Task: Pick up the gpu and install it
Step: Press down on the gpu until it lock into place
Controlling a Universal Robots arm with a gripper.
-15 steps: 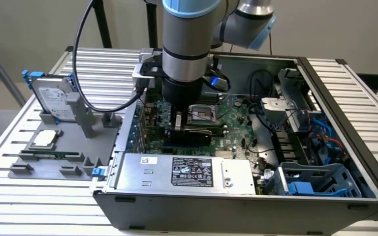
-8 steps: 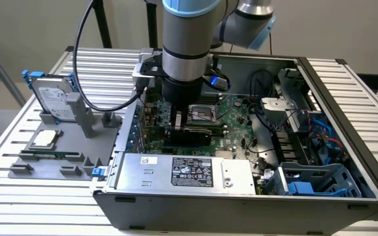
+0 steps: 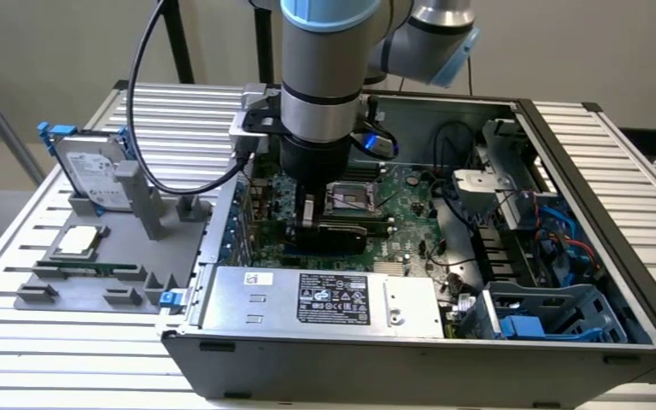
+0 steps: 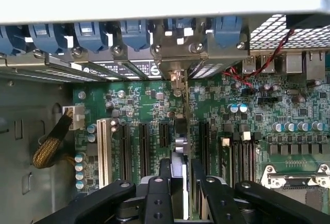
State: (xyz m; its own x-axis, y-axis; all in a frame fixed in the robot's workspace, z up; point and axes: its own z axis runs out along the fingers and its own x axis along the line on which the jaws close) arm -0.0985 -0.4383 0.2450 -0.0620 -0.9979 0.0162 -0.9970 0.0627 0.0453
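Gripper (image 4: 178, 182) was down inside open computer case (image 3: 556, 128), fingers (image 4: 164, 175) clamped on gpu (image 4: 179, 146). Card stood edge-on over motherboard (image 4: 247, 131), among expansion slots (image 4: 143, 149), bracket end toward rear slot covers (image 4: 93, 33). Hard drive (image 3: 86, 171) sat upright on gray fixture (image 3: 78, 282), outside case.

The motherboard (image 4: 154, 105) is showing green, its slots (image 4: 144, 149) black and one slot (image 4: 103, 152) white. The gripper (image 4: 178, 182) is showing black; the gpu (image 4: 179, 131) edge between its fingers is appearing dark with silver. Blue clips (image 4: 93, 33) are lining the case (image 3: 419, 363), which is showing grey. The drive (image 3: 89, 171) is showing silver with blue rails. The arm (image 3: 328, 60) is appearing grey with a light-blue band.
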